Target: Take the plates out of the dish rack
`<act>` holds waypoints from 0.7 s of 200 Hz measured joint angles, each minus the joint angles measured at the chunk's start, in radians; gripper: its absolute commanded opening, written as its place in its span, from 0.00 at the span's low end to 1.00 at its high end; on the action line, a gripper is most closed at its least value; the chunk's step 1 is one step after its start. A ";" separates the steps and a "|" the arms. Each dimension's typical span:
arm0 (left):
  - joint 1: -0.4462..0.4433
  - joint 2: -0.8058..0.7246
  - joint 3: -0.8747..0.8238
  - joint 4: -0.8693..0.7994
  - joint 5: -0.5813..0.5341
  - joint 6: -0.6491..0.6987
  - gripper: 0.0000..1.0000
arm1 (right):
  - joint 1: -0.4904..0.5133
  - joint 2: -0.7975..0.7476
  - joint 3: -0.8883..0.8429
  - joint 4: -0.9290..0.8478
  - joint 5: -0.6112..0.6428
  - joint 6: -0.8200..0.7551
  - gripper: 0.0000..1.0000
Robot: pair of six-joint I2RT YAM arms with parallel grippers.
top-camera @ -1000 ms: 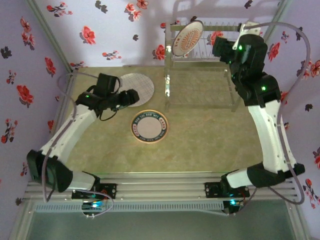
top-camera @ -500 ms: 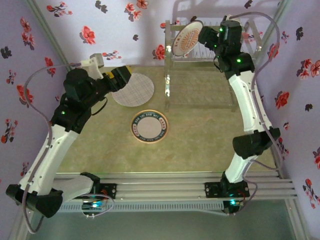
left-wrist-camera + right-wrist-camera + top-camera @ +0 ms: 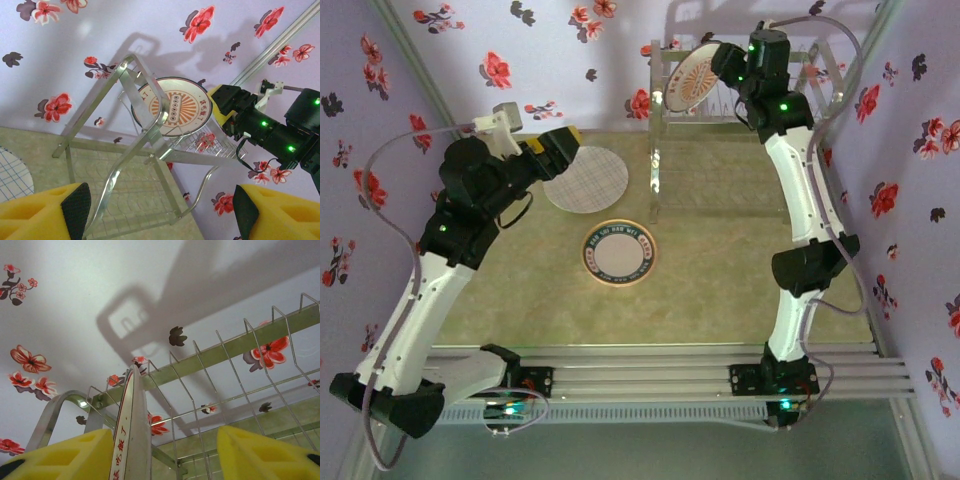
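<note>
Right pincer (image 3: 165, 454) spread astride the round glossy plate (image 3: 132, 440) — left pincer (image 3: 161, 212) released, foam-padded.

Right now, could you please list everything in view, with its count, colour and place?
Round plate with orange radial pattern: one, white and orange, upright in the rack, at its left end.
Round plate with grey grid pattern: one, white, flat on the table, left of the rack.
Orange-rimmed round plate: one, white centre, flat at the table's middle.
Wire metal dish rack: one, silver, far side of the table.
Table: one, beige-green.
Walls: lilac with red flowers.
Left gripper: one, yellow pads, open, raised by the grid plate.
Right gripper: one, yellow pads, open, astride the racked plate's rim.
</note>
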 measured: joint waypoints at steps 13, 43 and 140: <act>0.000 -0.002 0.000 0.001 0.000 0.000 0.78 | 0.000 0.008 0.013 -0.002 -0.002 0.000 0.55; 0.000 -0.003 0.002 0.008 0.000 -0.005 0.77 | 0.000 0.023 0.037 -0.018 -0.001 -0.005 0.54; -0.001 -0.003 0.019 0.026 0.007 -0.023 0.77 | 0.021 0.059 0.067 -0.059 0.003 -0.044 0.41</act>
